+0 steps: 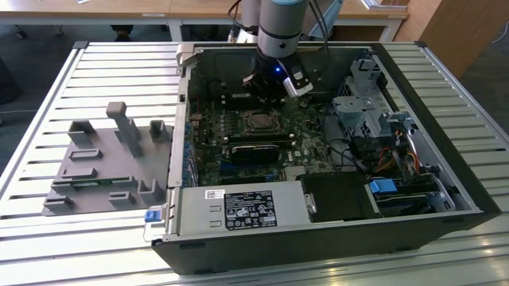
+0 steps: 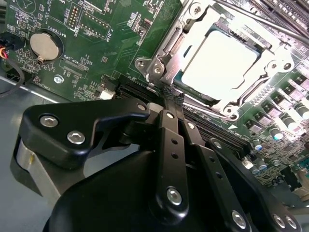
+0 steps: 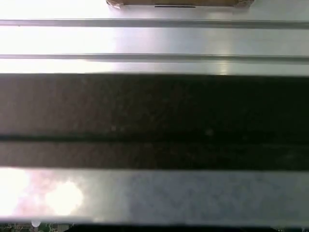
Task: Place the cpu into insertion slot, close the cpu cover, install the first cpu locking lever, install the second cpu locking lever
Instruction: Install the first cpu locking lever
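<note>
Down at the socket's edge I have the claw (image 2: 169, 99) pinched shut, apparently on nothing, tips just beside the cpu cover (image 2: 161, 53). That cover lies over the cpu (image 2: 219, 65) seated in the insertion slot (image 1: 260, 121). Any sideways slip could scrape nearby board parts

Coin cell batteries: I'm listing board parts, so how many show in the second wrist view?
1. The coin cell battery sits in a round holder on the green circuit board, well apart from the cpu. The gripper may hide others.
</note>
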